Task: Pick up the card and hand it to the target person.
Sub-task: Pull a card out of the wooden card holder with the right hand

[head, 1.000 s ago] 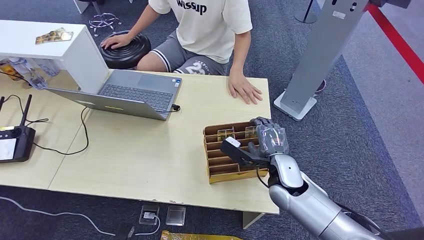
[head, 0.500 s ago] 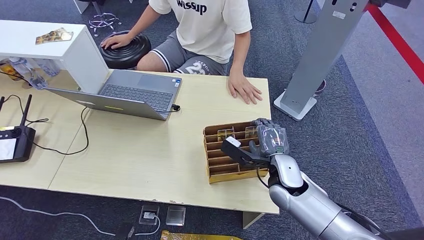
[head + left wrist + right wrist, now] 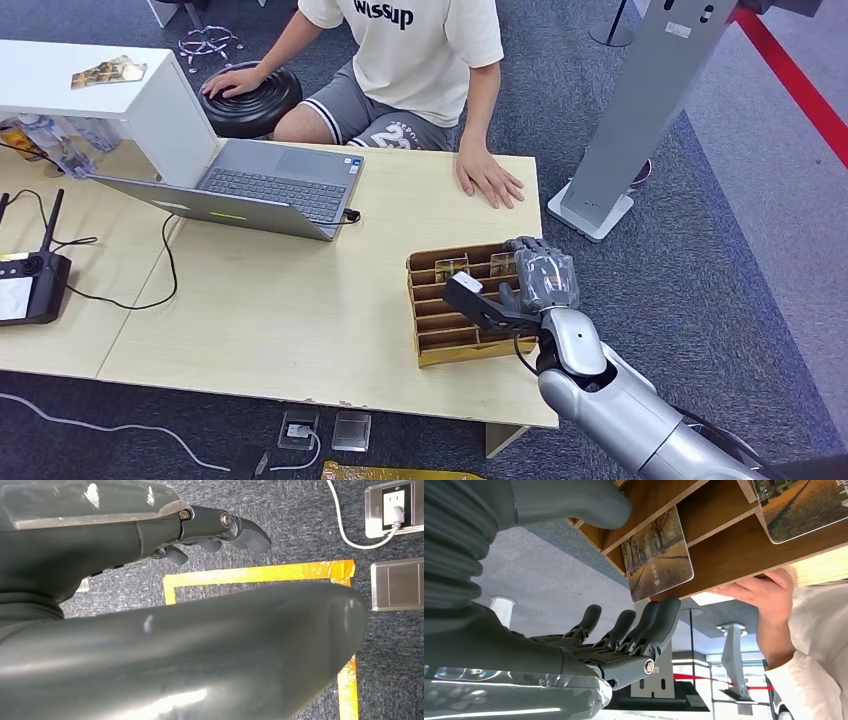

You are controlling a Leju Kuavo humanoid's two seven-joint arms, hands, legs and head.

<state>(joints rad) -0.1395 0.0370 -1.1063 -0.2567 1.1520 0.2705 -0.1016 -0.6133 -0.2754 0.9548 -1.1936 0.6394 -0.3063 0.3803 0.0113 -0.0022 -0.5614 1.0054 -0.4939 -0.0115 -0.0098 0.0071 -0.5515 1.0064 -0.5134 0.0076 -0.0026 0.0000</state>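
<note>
- My right hand [image 3: 540, 278] hangs over the far right corner of the slotted wooden card rack [image 3: 440, 330], fingers [image 3: 659, 622] spread apart and gripping nothing, thumb stretched out over the rack's slats.
- From the right wrist camera I see the nearest card [image 3: 657, 555], printed with an autumn tree-lined road, standing in its slot just beyond my fingertips; whether they touch its edge I cannot tell.
- A second card [image 3: 804, 507] with a similar scene stands in the neighbouring compartment of the same row, further from my hand.
- My left hand [image 3: 210, 530] hangs at my side above grey carpet, fingers open and extended and holding nothing, over a yellow tape outline [image 3: 260, 574] and near a floor socket [image 3: 395, 507].
- The rack sits near the right end of the pale wooden table [image 3: 280, 300].
- Across the table a person in a white T-shirt [image 3: 425, 50] sits with one hand [image 3: 487, 180] flat on the tabletop, well apart from the rack.
- An open laptop [image 3: 265, 190] and a black remote controller [image 3: 28, 285] lie further left.
</note>
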